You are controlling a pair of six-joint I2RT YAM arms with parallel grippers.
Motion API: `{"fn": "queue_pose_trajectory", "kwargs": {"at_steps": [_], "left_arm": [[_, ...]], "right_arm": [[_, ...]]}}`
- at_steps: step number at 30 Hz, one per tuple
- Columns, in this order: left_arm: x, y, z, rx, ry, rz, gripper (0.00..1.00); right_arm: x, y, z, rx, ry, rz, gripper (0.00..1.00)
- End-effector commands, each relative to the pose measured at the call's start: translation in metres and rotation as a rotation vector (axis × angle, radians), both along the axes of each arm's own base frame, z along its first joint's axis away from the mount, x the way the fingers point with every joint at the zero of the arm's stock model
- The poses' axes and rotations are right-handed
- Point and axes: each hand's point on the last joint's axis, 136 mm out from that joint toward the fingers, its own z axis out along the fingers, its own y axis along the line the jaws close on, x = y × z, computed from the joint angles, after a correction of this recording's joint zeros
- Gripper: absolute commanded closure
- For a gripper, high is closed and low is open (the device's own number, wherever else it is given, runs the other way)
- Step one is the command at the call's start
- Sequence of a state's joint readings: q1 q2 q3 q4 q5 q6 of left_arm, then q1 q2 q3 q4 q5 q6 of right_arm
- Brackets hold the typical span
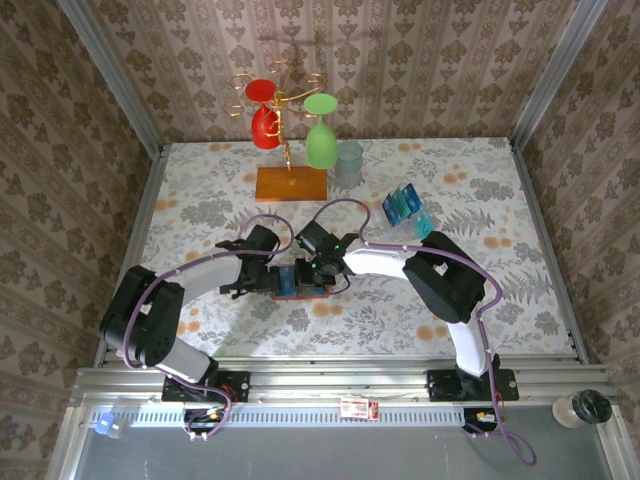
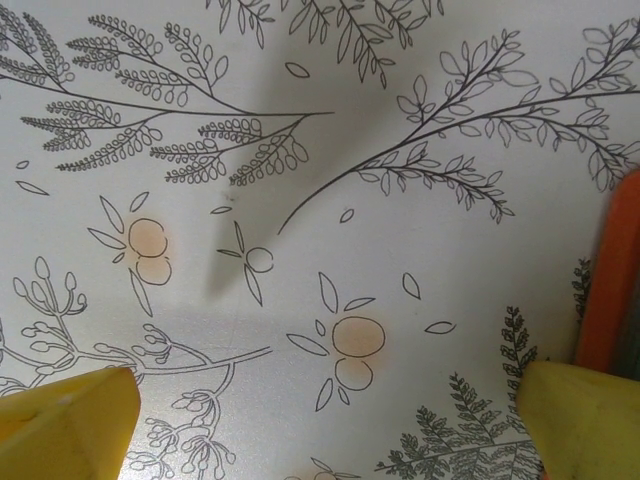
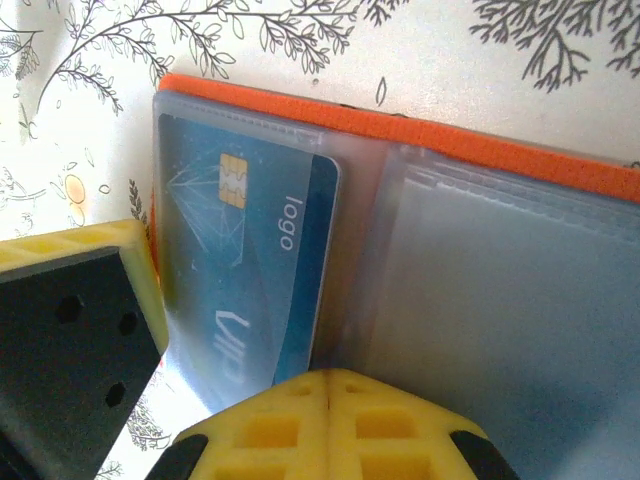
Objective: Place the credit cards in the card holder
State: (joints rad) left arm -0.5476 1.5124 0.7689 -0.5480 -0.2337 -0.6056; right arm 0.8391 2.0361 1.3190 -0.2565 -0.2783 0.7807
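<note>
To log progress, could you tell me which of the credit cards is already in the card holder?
The blue chip card marked VIP, under a translucent pocket of the card holder; the other cards stand in the clear rack farther back.

We see walls (image 1: 400, 60) papered in a brown damask pattern closing in the top, left and right of the frame, with grey metal posts (image 1: 110, 75) slanting down from the upper corners. The table (image 1: 200, 190) in the middle is pale, printed with grey ferns and orange blossoms, and evenly lit. A ribbed aluminium rail (image 1: 330, 385) crosses the bottom.
</note>
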Motion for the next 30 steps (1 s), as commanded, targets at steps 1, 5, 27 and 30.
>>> {"fn": "queue_pose_trajectory", "kwargs": {"at_steps": [1,5,27,30], "left_arm": [[-0.006,-0.011,-0.015,-0.019,0.037,-0.032,0.00],[-0.006,-0.014,-0.011,-0.032,0.030,-0.036,0.00],[-0.005,0.013,0.019,-0.061,-0.011,0.038,0.00],[-0.005,0.014,0.016,-0.059,-0.008,0.039,0.00]], "right_arm": [[-0.011,0.012,-0.008,-0.007,0.031,0.047,0.98],[-0.012,0.012,-0.010,-0.013,0.037,0.051,0.98],[-0.011,-0.005,0.018,-0.011,-0.019,0.024,0.98],[-0.010,-0.001,0.015,-0.008,-0.013,0.026,0.98]]}}
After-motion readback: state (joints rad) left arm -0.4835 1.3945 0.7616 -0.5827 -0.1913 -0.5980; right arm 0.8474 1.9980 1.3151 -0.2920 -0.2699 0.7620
